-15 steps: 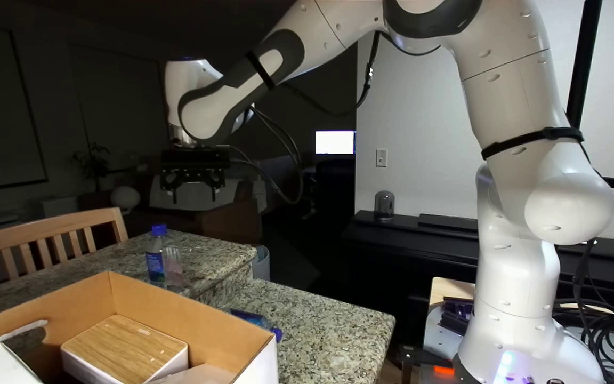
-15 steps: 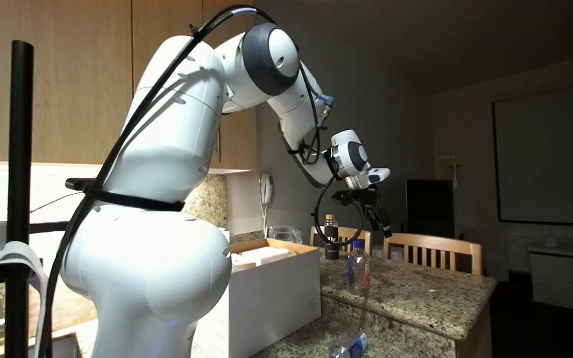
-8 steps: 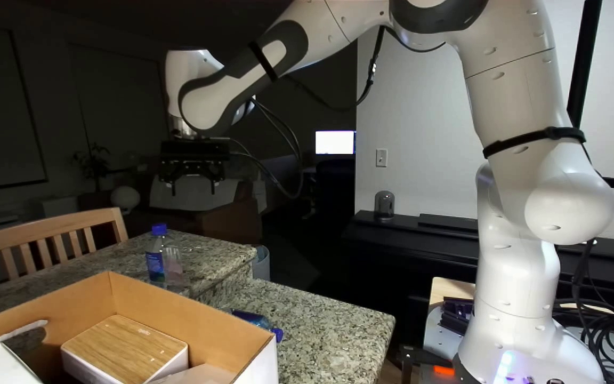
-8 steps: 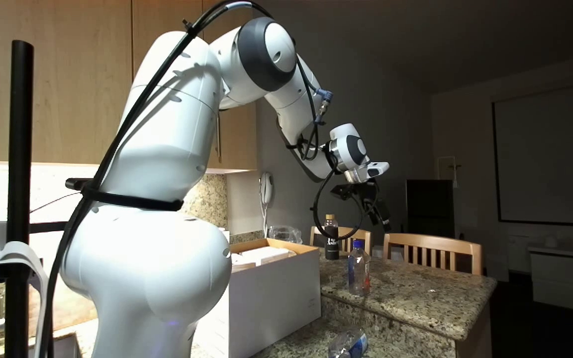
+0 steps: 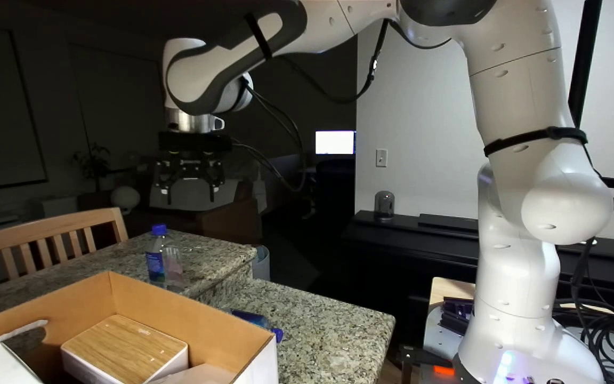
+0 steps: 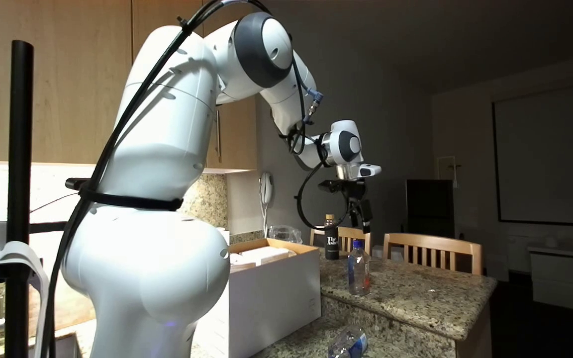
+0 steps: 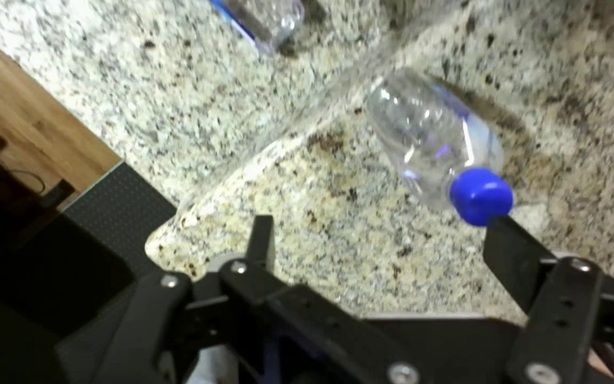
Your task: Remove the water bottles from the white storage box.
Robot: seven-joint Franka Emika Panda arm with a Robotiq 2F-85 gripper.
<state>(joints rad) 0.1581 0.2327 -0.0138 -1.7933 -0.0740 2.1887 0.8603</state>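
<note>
One clear water bottle with a blue cap and blue label stands upright on the raised granite counter, in both exterior views (image 5: pixel 155 264) (image 6: pixel 358 272) and in the wrist view (image 7: pixel 424 128). Another water bottle lies on its side on the lower counter beside the box (image 5: pixel 258 321) (image 6: pixel 348 345); its end shows in the wrist view (image 7: pixel 269 21). The white storage box (image 5: pixel 195 322) (image 6: pixel 274 298) stands on the lower counter; no bottle shows inside it. My gripper (image 5: pixel 190 196) (image 6: pixel 360 223) (image 7: pixel 381 220) is open and empty, in the air above the upright bottle, fingers pointing down.
The box holds a wood-topped white case (image 5: pixel 126 346) and white packages (image 6: pixel 265 254). A dark bottle with a tan cap (image 6: pixel 332 243) stands further back on the raised counter. Wooden chairs (image 6: pixel 430 246) (image 5: pixel 46 234) stand behind it. A step (image 5: pixel 227 282) divides the counter levels.
The arm has risen and drawn back a little. The gripper has swung from a slant to pointing more straight down. It stays open, and the bottles and box have not moved.
</note>
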